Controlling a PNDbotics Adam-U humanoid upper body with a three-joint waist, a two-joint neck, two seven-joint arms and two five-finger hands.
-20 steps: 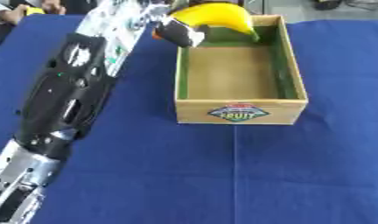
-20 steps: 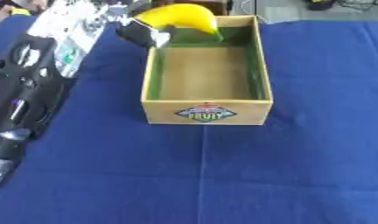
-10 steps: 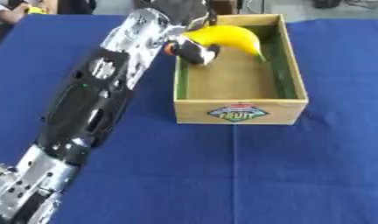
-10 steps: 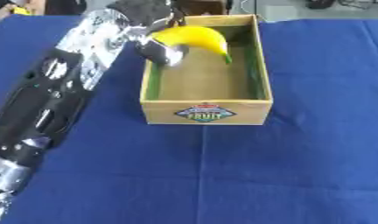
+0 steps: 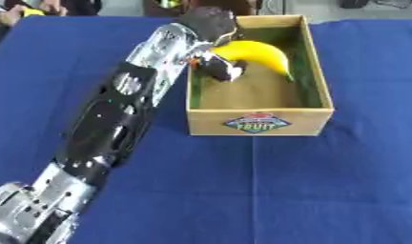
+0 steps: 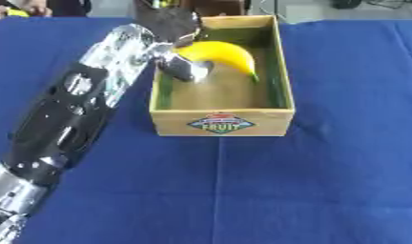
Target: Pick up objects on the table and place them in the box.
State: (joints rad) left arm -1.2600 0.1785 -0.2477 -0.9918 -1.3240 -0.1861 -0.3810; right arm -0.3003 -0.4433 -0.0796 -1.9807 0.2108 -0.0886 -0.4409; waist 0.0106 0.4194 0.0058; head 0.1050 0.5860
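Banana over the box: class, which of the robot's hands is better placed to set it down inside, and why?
Left. The left hand already holds the banana above the open box, so it likely only needs to lower and release. No right hand shows in either view.

You have one curved yellow banana [image 5: 258, 53], one open wooden box with a fruit label on its front [image 5: 259, 123], one blue-clothed bench [image 5: 326, 190], and one robot hand [image 5: 216, 66] in sight.
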